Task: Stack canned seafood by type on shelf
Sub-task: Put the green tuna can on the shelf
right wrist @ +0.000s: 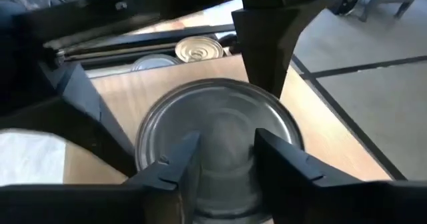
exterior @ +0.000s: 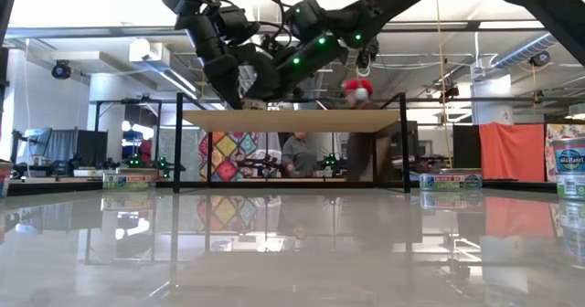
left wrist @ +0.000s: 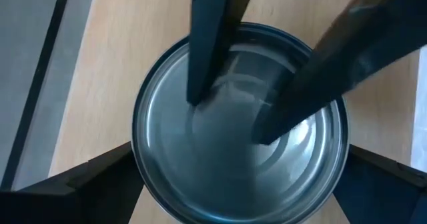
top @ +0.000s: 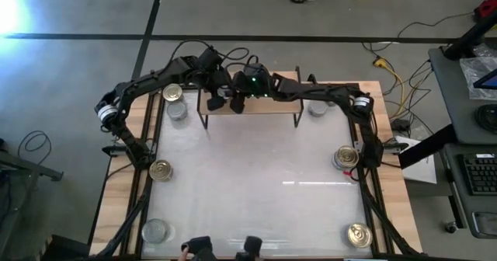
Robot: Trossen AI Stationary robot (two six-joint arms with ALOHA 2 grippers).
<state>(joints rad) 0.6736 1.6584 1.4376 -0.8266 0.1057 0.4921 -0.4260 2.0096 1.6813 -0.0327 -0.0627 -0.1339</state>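
**A:** Where is the short round silver-topped metal tin [left wrist: 240, 124]?

**B:** Straight below us, between the wide-spread fingers of the left gripper [left wrist: 240, 181]. It stands on the low light-wood shelf [left wrist: 100, 64]. We cannot tell whether the pads touch it.

**A:** And the right gripper [right wrist: 223, 147]?

**B:** Just above the lid, jaws narrowed to a small gap, holding nothing.

**A:** How will it handle?

**B:** We judge it stiff, fairly heavy and slick, so we grip the side wall, never the lid. A shelf edge runs close beside the left gripper. With both grippers over one tin, we have little room.
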